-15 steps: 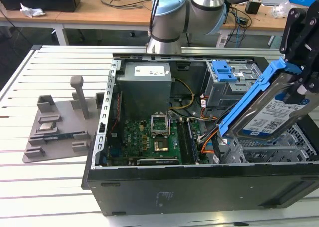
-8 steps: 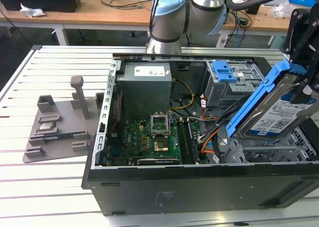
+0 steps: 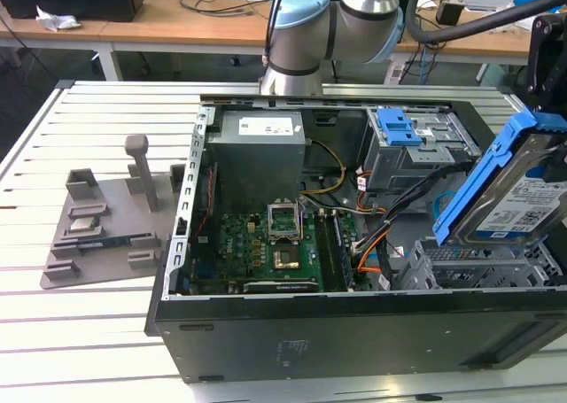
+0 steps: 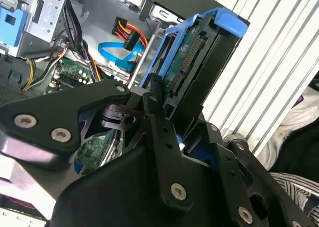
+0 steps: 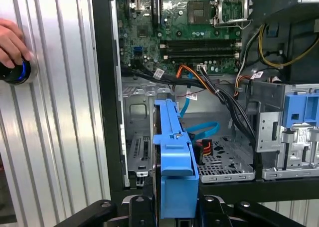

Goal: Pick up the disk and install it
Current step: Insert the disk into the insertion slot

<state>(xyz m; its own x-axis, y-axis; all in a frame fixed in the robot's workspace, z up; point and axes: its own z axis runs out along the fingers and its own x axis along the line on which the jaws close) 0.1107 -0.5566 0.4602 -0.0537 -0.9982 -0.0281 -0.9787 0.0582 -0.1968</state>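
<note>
Black gripper clamps the silver hard drive in its blue plastic carrier, tilted above the open computer case's corner bay; misalignment could snag the loose cables.

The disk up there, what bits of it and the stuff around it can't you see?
- Disk, exterior view: its right end is cut off by the picture's edge.
- Disk, first wrist view: seen edge-on, so its label is hidden.
- Hand, second wrist view: its black links cover the disk's lower part.
- Bay, first wrist view: partly hidden behind the disk.
</note>
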